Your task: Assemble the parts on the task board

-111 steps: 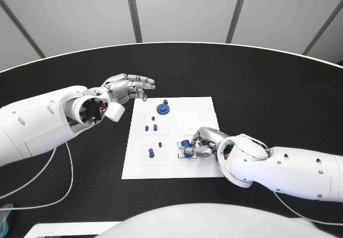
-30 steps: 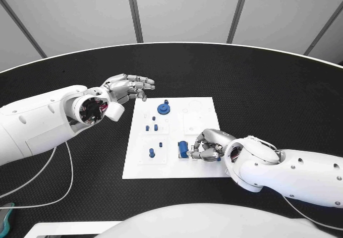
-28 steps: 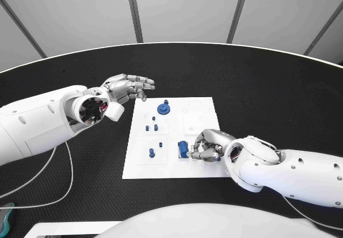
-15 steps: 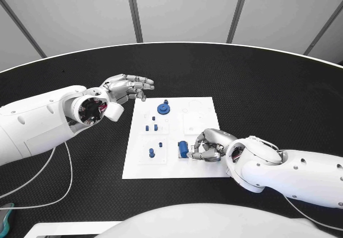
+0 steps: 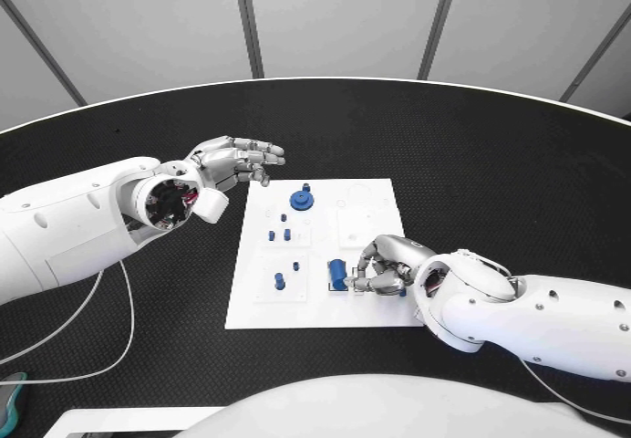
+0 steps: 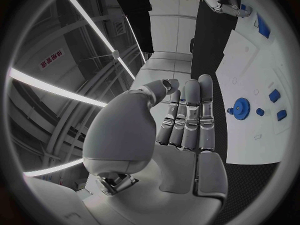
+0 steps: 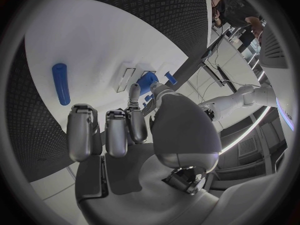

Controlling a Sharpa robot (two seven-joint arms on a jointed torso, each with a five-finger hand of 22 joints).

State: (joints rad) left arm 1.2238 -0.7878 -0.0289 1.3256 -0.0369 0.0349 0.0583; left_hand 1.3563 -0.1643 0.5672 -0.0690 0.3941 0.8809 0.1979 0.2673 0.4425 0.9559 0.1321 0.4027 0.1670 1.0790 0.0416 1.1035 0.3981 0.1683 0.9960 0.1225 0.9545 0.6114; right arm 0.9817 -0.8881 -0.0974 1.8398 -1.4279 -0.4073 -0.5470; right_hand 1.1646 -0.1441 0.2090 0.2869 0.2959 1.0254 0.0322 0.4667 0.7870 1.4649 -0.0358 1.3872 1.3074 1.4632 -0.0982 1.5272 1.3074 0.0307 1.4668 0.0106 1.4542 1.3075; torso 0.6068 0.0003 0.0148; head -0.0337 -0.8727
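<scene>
While both hands (image 5: 241, 162) (image 5: 383, 266) hover, task board (image 5: 368, 199) carries 9 parts (image 5: 303, 199).

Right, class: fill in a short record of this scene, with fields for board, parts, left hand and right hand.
board: white task board mid-table
parts: blue gear at the far end; small blue pegs; a blue cylinder near the right hand
left hand: left hand raised beside the board's far left corner, holding nothing
right hand: right hand on the board; grip unclear

White arms (image 5: 79, 219), silver hands (image 5: 237, 161)
</scene>
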